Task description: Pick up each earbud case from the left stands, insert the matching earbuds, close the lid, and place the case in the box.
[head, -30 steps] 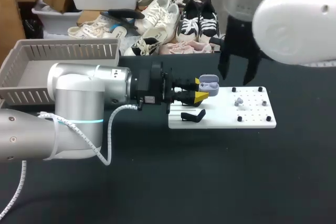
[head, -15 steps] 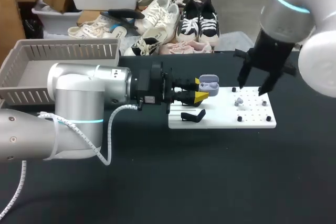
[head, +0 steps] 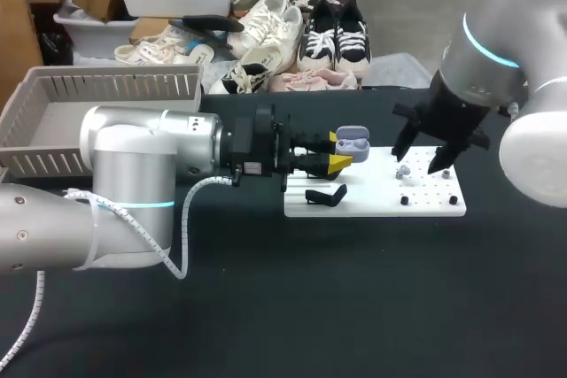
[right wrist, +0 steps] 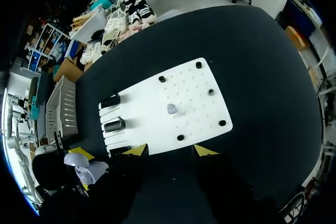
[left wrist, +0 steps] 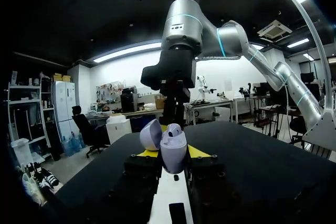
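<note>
Silver left arm [head: 133, 157] with coiled white cable [head: 180, 219]; right arm [head: 469, 77] cyan-ringed.

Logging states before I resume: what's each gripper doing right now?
Left gripper: shut on the open earbud case.
Right gripper: open, holding nothing.

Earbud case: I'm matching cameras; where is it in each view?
Head view: earbud case in the left gripper, at the white board's edge.
Left wrist view: earbud case in that gripper, above the white board.
Right wrist view: earbud case off the white board's corner.
Shared landmark: white board.
</note>
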`<state>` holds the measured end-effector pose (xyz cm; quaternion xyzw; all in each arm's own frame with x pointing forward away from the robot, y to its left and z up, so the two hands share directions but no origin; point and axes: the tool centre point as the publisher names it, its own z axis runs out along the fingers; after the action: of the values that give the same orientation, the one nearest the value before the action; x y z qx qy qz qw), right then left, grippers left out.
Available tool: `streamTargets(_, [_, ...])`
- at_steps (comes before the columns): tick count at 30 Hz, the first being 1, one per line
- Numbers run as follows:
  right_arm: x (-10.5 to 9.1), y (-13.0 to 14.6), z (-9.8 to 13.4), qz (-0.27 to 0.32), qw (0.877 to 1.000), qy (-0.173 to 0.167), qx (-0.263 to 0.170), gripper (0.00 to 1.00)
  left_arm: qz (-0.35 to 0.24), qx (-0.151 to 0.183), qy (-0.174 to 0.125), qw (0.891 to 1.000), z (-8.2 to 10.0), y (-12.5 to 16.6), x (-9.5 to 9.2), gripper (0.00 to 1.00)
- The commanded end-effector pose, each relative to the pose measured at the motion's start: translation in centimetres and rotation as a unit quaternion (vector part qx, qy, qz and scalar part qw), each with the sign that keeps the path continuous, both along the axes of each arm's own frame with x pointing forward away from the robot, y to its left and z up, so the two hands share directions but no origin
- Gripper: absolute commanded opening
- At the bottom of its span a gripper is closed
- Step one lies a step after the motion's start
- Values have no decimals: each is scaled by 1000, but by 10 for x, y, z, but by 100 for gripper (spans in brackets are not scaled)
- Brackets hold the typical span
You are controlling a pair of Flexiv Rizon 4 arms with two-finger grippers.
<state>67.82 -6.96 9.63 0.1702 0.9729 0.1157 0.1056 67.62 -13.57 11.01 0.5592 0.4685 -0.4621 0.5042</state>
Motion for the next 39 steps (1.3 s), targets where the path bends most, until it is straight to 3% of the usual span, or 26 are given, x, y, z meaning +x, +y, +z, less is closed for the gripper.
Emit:
streamTargets(1, [10, -1, -8, 0, 1000, -3, 7, 48, 1, -1, -1, 1000, 0, 0, 0, 0])
streamTargets(21, [29, 6, -29, 1, 999, -3, 35, 47, 1, -1, -1, 1000, 0, 0, 0, 0])
streamTargets(39, [43, -3, -51, -8, 1000, -2, 18, 47, 1, -1, -1, 1000, 0, 0, 0, 0])
